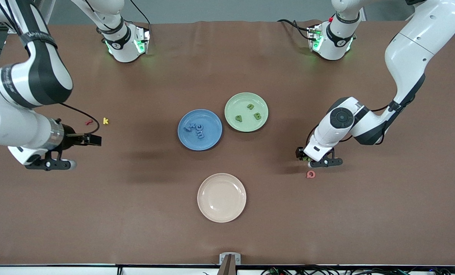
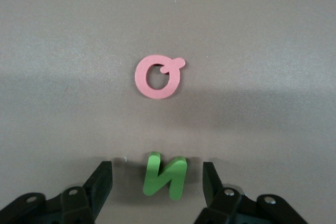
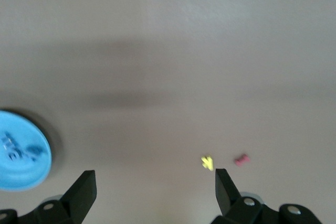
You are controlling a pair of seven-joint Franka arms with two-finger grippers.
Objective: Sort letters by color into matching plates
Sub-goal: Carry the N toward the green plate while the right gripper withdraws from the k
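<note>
last green letter to grab

the left gripper (image 2: 157, 182) is down at the table, fingers apart on both sides of the small chunky green letter (image 2: 165, 174), not squeezing yet. three green ones (image 1: 250, 112) lie in the pale green round plate (image 1: 232, 120), the blue ones (image 1: 196, 129) in the blue round plate (image 1: 185, 139). the right gripper (image 3: 152, 187) waits wide open.

The left gripper (image 2: 157, 182) straddles a green letter (image 2: 165, 176) with bare table on both flanks; only a pink letter (image 2: 158, 77) lies near, nearer the front camera.
</note>
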